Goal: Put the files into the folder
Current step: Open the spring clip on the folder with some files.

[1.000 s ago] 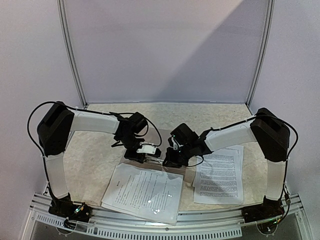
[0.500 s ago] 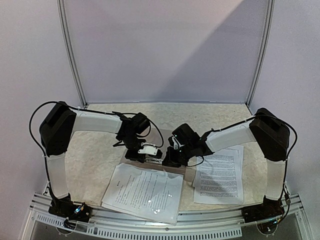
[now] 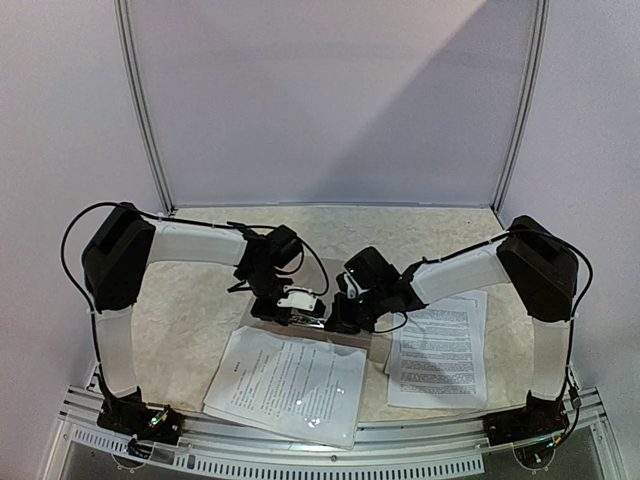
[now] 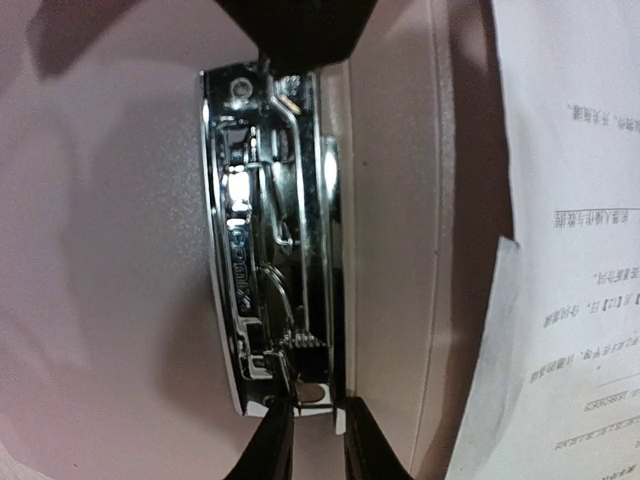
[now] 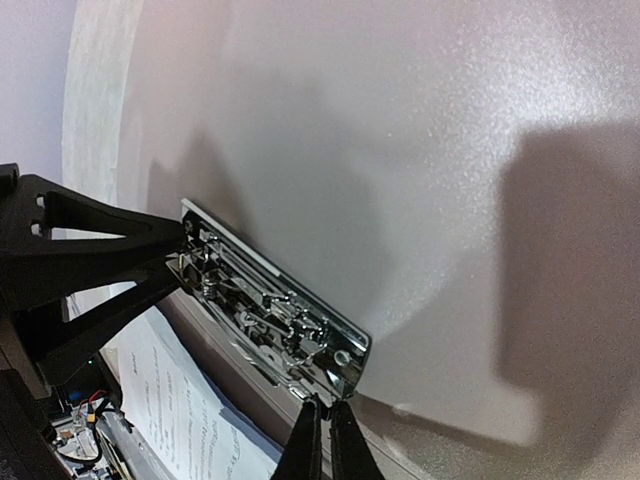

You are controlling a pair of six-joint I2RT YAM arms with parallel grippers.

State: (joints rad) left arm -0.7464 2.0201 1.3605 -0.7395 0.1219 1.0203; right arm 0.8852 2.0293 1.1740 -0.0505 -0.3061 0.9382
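Files [image 3: 285,385], lower centre of the top view, with a second stack [image 3: 437,352] at lower right: light, limp, the sheets likely to slide apart. Grip at a free edge. Folder [image 5: 400,150], centre, just beyond the first stack: flat, probably stiff. Its clip [image 4: 270,240] is sprung metal; work it by the ends. Left gripper [image 4: 315,425] is clamped on one end. Right gripper [image 5: 322,425] is closed, tips at the other end.
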